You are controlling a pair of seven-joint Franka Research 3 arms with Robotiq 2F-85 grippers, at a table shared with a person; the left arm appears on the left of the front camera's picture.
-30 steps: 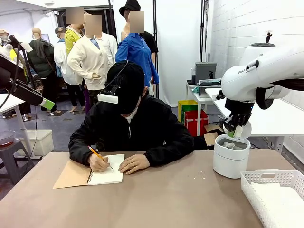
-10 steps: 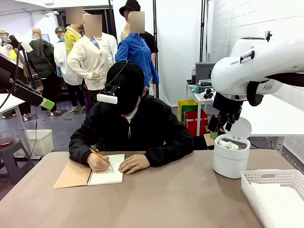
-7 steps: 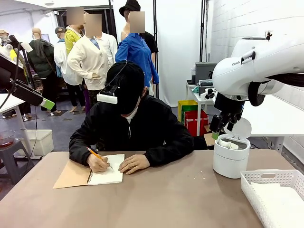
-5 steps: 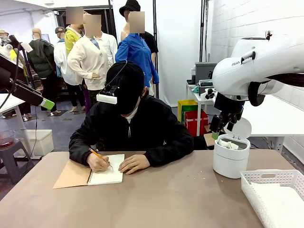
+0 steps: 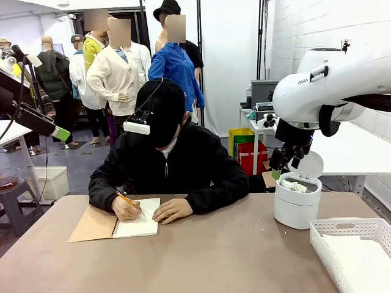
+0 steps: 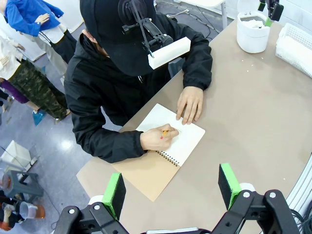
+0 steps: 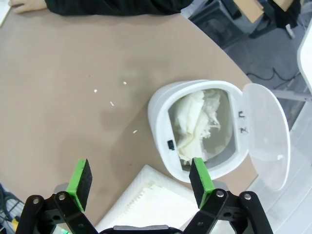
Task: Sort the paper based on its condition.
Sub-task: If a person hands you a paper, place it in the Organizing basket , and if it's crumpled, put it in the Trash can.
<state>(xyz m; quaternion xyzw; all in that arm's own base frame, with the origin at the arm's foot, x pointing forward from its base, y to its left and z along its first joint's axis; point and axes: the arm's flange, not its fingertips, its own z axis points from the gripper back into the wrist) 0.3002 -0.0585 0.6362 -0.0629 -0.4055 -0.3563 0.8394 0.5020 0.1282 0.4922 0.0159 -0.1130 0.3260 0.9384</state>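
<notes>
Front view: the right gripper hangs just above the open bin at the table's far right edge. Smooth sheets lie in the basket at the near right corner.

Left wrist view: the left gripper, fingers apart and empty, hangs high over the notebook in which the person writes.

Right wrist view: right fingers apart, empty. Crumpled wads lie inside the bin.

Judgement: both kinds are placed, and further work depends on fresh pages.

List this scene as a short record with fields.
Right gripper: open, empty, raised near the bin
Left gripper: open, empty, high over the notebook
Bin: lid open, wads inside
Basket: flat white sheets inside
Hand: a person's, writing in the notebook with a pencil
</notes>
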